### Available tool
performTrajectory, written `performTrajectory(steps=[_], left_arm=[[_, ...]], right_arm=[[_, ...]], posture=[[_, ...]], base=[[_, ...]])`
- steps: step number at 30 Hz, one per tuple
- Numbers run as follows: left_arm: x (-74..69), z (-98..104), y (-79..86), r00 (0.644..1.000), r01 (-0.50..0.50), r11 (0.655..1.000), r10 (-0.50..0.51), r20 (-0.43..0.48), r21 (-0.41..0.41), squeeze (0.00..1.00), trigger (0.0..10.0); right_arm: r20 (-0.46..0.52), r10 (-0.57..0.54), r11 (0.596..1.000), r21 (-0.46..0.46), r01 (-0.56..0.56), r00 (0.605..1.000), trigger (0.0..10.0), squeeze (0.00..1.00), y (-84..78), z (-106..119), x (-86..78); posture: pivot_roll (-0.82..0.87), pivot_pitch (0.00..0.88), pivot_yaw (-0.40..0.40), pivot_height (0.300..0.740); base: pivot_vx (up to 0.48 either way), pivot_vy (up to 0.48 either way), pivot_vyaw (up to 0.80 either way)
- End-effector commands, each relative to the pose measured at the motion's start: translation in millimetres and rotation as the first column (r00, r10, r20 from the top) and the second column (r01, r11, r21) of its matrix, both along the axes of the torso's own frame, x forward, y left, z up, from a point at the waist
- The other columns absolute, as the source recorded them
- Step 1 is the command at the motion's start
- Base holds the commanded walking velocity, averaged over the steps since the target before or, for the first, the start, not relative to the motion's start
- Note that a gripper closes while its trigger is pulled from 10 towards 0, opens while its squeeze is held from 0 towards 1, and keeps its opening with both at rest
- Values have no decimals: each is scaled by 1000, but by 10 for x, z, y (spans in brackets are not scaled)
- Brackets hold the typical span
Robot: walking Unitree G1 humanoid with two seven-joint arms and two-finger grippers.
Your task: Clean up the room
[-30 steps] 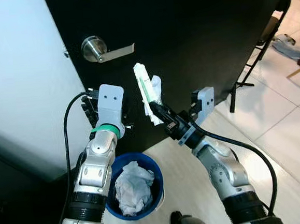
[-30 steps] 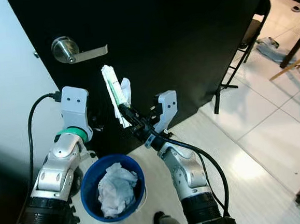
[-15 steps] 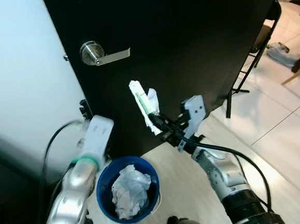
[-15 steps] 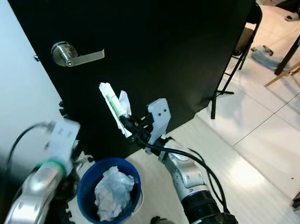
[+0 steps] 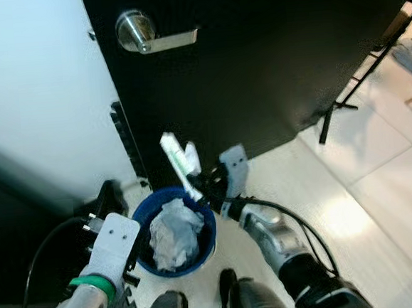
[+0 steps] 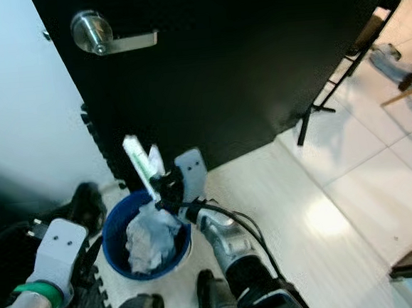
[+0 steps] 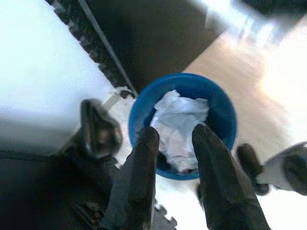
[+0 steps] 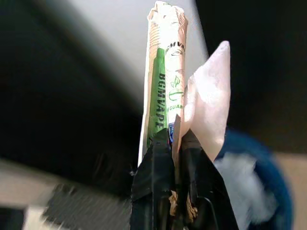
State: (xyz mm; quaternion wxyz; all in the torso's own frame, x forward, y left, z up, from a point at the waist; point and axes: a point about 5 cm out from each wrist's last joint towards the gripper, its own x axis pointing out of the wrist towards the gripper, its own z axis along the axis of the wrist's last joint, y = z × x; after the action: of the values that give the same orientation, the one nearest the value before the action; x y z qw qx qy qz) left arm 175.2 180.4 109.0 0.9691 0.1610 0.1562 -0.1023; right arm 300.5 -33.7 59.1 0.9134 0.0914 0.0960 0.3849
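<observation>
The blue bin, already holding crumpled paper, sits just below the right gripper, whose fingers are clamped on a flattened paper wrapper poking upward. It remains to be dropped in. The left gripper hovers beside the bin, fingers parted, empty.

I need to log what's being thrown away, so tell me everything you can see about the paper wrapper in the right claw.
The wrapper is a long, flattened white paper sleeve with a green printed stripe and green lettering, crumpled at its top end. A creased scrap of white paper sits beside it. The right claw is shut on its lower end, holding it upright and slightly tilted just above the rim of the blue bin, in front of the black door.
</observation>
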Motion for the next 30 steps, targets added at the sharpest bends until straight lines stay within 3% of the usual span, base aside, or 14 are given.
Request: performTrajectory(steps=[1, 3, 4, 5, 6, 16, 17, 22, 23, 28, 30], left_arm=[[-99, 21, 15, 1000, -5, 1000, 5, -26, -15, 0, 10000], [-99, 21, 15, 1000, -5, 1000, 5, -26, -15, 0, 10000], [-137, 44, 21, 1000, -8, 1000, 8, -29, -14, 0, 10000], [-137, 44, 21, 1000, -8, 1000, 8, -29, -14, 0, 10000], [-166, 61, 28, 999, -10, 1000, 10, -32, -12, 0, 10000], [-86, 105, 18, 1000, -17, 1000, 17, -22, -8, 0, 10000], [-54, 105, 7, 1000, -19, 1000, 18, -17, -11, 0, 10000], [32, 100, -33, 1000, -13, 1000, 13, 0, -21, 0, 10000], [144, 94, -77, 1000, -1, 999, 2, 21, -32, 0, 10000], [310, 56, -110, 999, 1, 1000, 0, 42, -29, 0, 10000], [446, 2, -118, 998, -27, 999, 28, 51, -32, 0, 10000]], right_arm=[[-26, 7, 1000, -24, -8, 1000, 10000, 78, 14, -120, -84], [-26, 7, 1000, -24, -8, 1000, 10000, 78, 14, -120, -84], [-33, 2, 1000, -22, -3, 999, 10000, 545, 28, -144, -101], [-33, 2, 1000, -22, -3, 999, 10000, 545, 28, -144, -101], [-36, 1, 1000, -8, -1, 999, 10000, 1000, 50, -150, -108], [-27, -1, 999, 42, 2, 1000, 10000, 1000, 93, -82, -38], [-22, 1, 999, 38, 0, 1000, 10000, 0, 81, -77, -26], [-9, -6, 999, 36, 7, 1000, 10000, 0, 30, -51, 16], [16, -34, 999, 35, 34, 999, 10000, 0, -59, -7, 73], [58, -88, 995, 53, 85, 994, 10000, 0, -190, 52, 111], [85, -133, 989, 70, 128, 987, 10000, 0, -285, 80, 98]], posture=[[290, 327, 8, 740], [290, 327, 8, 740], [294, 335, 11, 740], [294, 335, 11, 740], [295, 340, 16, 740], [273, 312, 4, 740], [266, 299, 0, 740], [243, 265, -9, 740], [215, 226, -10, 740], [168, 178, -3, 740], [126, 150, 5, 740]], base=[[0, 0, 0], [0, 0, 0], [0, 0, 0], [0, 0, 0], [0, 0, 0], [0, 0, 0], [0, 0, 0], [0, 0, 0], [0, 0, 0], [0, 0, 0], [0, 0, 0]])
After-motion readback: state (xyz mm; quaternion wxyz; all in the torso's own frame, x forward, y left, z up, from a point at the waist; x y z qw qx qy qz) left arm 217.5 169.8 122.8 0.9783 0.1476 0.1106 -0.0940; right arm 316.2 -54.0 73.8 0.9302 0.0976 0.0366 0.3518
